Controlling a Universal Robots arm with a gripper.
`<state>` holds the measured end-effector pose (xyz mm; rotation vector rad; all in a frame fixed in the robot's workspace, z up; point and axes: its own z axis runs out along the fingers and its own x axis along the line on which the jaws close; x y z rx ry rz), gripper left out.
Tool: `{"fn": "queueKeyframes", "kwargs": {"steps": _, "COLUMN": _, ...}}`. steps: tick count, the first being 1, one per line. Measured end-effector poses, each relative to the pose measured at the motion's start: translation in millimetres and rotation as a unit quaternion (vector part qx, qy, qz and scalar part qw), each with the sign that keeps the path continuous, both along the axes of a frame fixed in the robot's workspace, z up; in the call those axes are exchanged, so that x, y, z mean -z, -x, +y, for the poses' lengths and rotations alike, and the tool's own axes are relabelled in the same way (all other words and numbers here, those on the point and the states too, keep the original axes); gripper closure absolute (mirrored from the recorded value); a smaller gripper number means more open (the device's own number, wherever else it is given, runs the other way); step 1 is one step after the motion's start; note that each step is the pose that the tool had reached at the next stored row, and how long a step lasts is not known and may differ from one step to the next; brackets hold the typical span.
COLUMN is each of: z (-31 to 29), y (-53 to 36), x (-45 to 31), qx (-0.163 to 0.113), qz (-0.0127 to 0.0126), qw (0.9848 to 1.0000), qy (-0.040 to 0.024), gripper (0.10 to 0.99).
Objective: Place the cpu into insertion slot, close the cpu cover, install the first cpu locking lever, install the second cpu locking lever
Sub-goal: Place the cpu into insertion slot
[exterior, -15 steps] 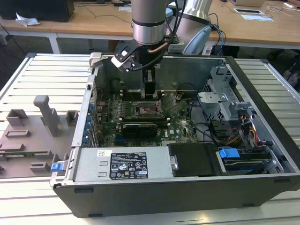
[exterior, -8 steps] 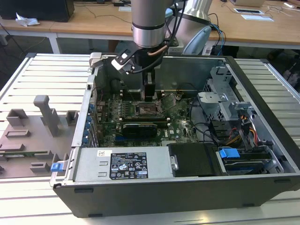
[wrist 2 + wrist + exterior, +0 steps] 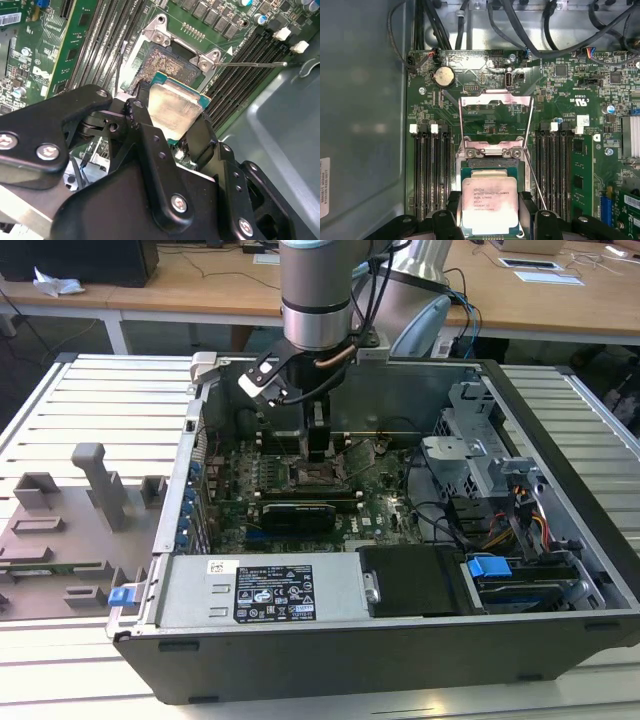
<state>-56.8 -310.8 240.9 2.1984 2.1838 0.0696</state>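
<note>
My gripper [image 3: 172, 120] is shut on the cpu [image 3: 176, 106], with one black finger on each of two opposite edges. The chip's pale metal top faces up in both wrist views, cpu [image 3: 489, 204] between the fingers [image 3: 451, 206]. It hangs low over the insertion slot [image 3: 169, 64], whose dark centre shows just beyond the chip; whether they touch I cannot tell. The cpu cover [image 3: 495, 100] stands swung open beside the slot. A thin locking lever [image 3: 250, 64] sticks out sideways, unlatched. In the exterior view the gripper [image 3: 316, 448] reaches down into the computer case over the slot [image 3: 318, 478].
Long black memory slots [image 3: 431, 170] flank the socket on both sides. Cables [image 3: 520, 30] hang along the case's back wall. The case wall [image 3: 280, 130] is close by the gripper. A power supply [image 3: 270, 590] and drive bays [image 3: 480, 470] fill the case's near and right parts.
</note>
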Motion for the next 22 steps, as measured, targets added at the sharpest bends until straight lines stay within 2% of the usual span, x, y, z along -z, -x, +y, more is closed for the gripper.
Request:
{"fn": "queueKeyframes", "kwargs": {"steps": 14, "z": 0.9, "y": 0.0, "x": 8.8, "qx": 0.0, "qz": 0.0, "qw": 1.0, "qy": 0.0, "gripper": 0.545}}
{"fn": "queueKeyframes", "kwargs": {"steps": 18, "z": 1.5, "y": 0.1, "x": 17.7, "qx": 0.0, "qz": 0.0, "qw": 1.0, "qy": 0.0, "gripper": 0.545}}
{"fn": "queueKeyframes", "kwargs": {"steps": 22, "z": -4.4, "y": 0.2, "x": 22.4, "qx": 0.0, "qz": 0.0, "qw": 1.0, "qy": 0.0, "gripper": 0.545}}
